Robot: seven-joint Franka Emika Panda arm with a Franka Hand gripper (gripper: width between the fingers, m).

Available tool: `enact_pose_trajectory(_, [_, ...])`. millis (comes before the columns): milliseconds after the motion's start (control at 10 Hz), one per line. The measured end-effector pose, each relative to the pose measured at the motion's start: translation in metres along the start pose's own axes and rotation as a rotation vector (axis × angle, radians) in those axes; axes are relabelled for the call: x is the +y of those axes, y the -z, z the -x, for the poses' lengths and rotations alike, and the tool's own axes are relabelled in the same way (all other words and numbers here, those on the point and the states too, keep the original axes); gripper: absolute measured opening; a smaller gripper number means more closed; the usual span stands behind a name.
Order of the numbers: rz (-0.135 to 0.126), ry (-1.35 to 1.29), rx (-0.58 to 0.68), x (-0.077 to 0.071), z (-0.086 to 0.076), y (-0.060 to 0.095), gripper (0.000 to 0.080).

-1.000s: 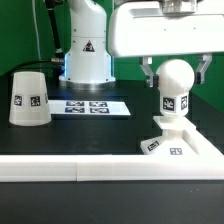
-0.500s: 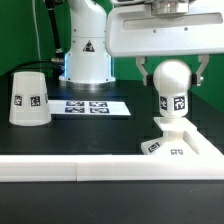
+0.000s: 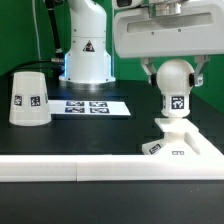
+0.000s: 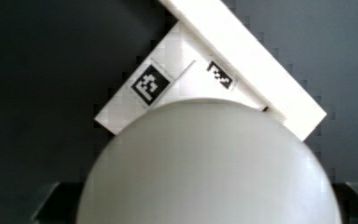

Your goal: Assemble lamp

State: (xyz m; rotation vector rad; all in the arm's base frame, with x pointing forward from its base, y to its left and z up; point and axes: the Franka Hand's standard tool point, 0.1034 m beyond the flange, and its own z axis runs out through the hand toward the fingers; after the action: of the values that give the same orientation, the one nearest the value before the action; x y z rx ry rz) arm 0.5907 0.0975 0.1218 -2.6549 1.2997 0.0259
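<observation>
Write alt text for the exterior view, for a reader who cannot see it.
The gripper holds the white bulb upright, neck down, directly over the lamp base at the exterior view's right. The shade stands wide end down at that view's left, the marker board lying between them farther back.

Bulb (image 3: 174, 80): white ball, short neck w/ marker, upright at right of frame, held btwn fingers (image 3: 150, 72), neck just over base (image 3: 183, 142). Base: flat angular white block, lower right on bench (image 3: 100, 135). Shade (image 3: 28, 98): tapered cup, wide end down, left side.
</observation>
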Motion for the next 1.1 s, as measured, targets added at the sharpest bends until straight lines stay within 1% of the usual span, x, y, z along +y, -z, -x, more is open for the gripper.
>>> enact_pose_trajectory(400, [-0.018, -0.237, -0.033, -0.0007, 0.0012, -0.0009, 0.0579])
enact_pose_trajectory(500, [-0.018, -0.289, -0.035, -0.0013, 0.0022, -0.0011, 0.0579])
enact_pose_trajectory(600, [-0.018, -0.336, -0.036, -0.0019, 0.0032, -0.0013, 0.0634])
enact_pose_trajectory(700, [-0.018, -0.301, -0.036, -0.0019, 0.0032, -0.0013, 0.0679])
enact_pose_trajectory(800, [-0.015, -0.251, -0.031, -0.0022, 0.0041, -0.0016, 0.0679])
enact_pose_trajectory(900, [-0.012, -0.185, -0.027, -0.0038, 0.0073, -0.0022, 0.0696])
enact_pose_trajectory(1000, [-0.012, -0.084, -0.018, -0.0052, 0.0088, -0.0025, 0.0696])
enact_pose_trajectory(1100, [-0.003, 0.1, -0.008, -0.005, 0.0084, -0.003, 0.0698])
